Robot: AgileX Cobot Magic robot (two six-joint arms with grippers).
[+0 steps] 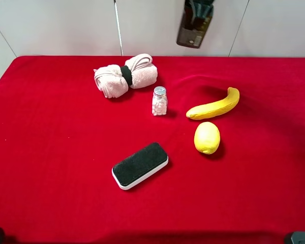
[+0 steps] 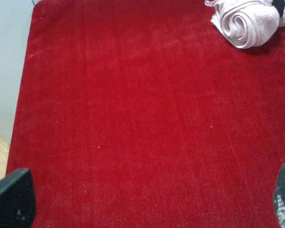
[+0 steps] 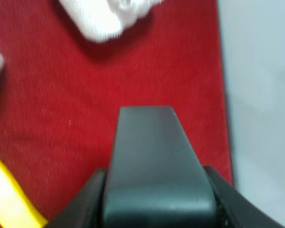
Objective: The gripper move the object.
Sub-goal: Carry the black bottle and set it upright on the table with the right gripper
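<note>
The dark grey-black pump bottle [image 1: 194,28] hangs high over the far edge of the red table, held from above by my right gripper [image 1: 199,6]. In the right wrist view the bottle [image 3: 154,156] fills the middle, with the black jaws shut against its two sides and the right gripper [image 3: 154,202] around its upper part. My left gripper [image 2: 147,202] is open and empty over bare red cloth; only its two fingertips [image 2: 12,202] show, far apart. The left gripper does not show in the exterior high view.
On the red cloth [image 1: 51,152] lie a rolled pink towel [image 1: 125,75], a clear salt shaker [image 1: 159,101], a banana [image 1: 215,105], a lemon [image 1: 207,137] and a black-topped white eraser block [image 1: 140,165]. A white wall stands behind the table's far edge.
</note>
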